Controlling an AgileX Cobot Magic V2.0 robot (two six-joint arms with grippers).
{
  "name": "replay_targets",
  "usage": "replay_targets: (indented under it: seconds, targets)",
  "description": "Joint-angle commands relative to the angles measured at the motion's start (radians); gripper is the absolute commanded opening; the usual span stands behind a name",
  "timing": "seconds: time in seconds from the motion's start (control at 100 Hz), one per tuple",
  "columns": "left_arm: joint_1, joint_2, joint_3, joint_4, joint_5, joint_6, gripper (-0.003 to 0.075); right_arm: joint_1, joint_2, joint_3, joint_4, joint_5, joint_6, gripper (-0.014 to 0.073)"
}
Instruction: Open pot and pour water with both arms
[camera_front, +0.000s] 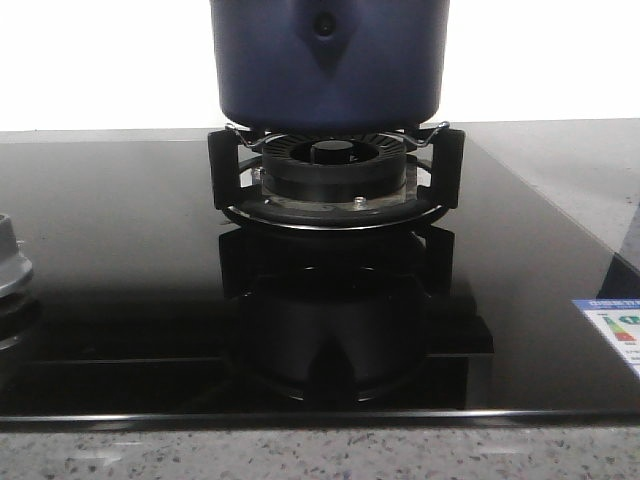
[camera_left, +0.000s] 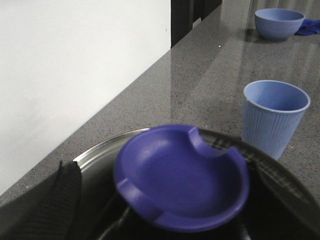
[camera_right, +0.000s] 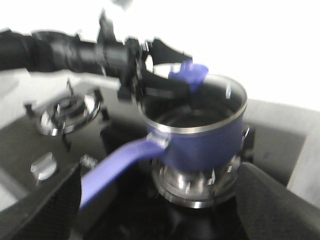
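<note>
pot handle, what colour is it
Purplish blue, like the pot body; the handle shows best in the right wrist view.

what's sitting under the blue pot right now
The pot rests on black burner grates over a round burner ring, on the glossy black cooktop. The pot's contents aren't visible from the front.

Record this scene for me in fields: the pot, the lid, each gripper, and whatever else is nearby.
pot: dark blue pot on the burner, covered
lid: lid on the pot, its knob not held
left gripper: left gripper open around the lid's knob
right gripper: right gripper open, empty, facing the handle
nearby: light blue cup and blue bowl on the counter
</note>
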Motion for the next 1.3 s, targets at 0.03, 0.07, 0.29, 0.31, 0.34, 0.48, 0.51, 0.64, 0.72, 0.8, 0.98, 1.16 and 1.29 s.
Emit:
replay_targets:
  seconds: [0.03,0.07,0.29,0.31,0.34,0.48,0.51,0.64,0.72,0.8,0.98,1.16,1.29]
  targets:
    - [-0.002,-0.009,-0.051,-0.087,0.007,0.005,0.0578,0.003,-0.014,-0.032,0.014,-0.099,-0.016,0.0566]
    - [-0.002,-0.005,-0.053,-0.087,0.018,0.005,0.0578,0.003,-0.018,-0.032,0.013,-0.101,-0.016,0.0566]
    - [-0.002,-0.001,-0.053,-0.127,0.092,0.005,0.0555,0.003,-0.022,-0.032,-0.002,-0.103,-0.016,0.0566]
    - [-0.002,-0.001,-0.053,-0.139,0.101,0.005,0.0549,0.003,-0.022,-0.032,-0.004,-0.103,-0.016,0.0566]
    - [-0.002,-0.001,-0.053,-0.154,0.112,0.005,0.0541,0.003,-0.022,-0.032,-0.004,-0.103,-0.016,0.0566]
    - [-0.002,-0.001,-0.053,-0.172,0.132,0.005,0.0478,0.003,-0.022,-0.032,-0.009,-0.103,-0.016,0.0566]
    - [-0.002,-0.001,-0.053,-0.172,0.133,0.005,0.0460,0.003,-0.022,-0.032,-0.009,-0.103,-0.016,0.0566]
    - [-0.002,-0.001,-0.053,-0.172,0.135,0.005,0.0374,0.003,-0.022,-0.032,-0.009,-0.099,-0.016,0.0566]
    - [-0.002,-0.001,-0.053,-0.172,0.135,0.005,0.0335,0.003,-0.022,-0.032,-0.009,-0.097,-0.016,0.0566]
    - [-0.002,-0.001,-0.053,-0.174,0.135,0.005,0.0298,0.003,-0.022,-0.032,-0.010,-0.095,-0.016,0.0566]
    - [0.000,-0.005,-0.053,-0.190,0.137,0.005,0.0248,0.003,-0.022,-0.032,-0.026,-0.095,-0.016,0.0566]
    - [0.022,-0.040,-0.053,-0.224,0.155,0.005,0.0248,0.003,-0.022,-0.032,-0.052,-0.099,-0.016,0.0566]
    - [0.044,-0.088,-0.053,-0.229,0.157,0.003,0.0248,0.003,-0.022,-0.032,-0.085,-0.117,-0.016,0.0566]
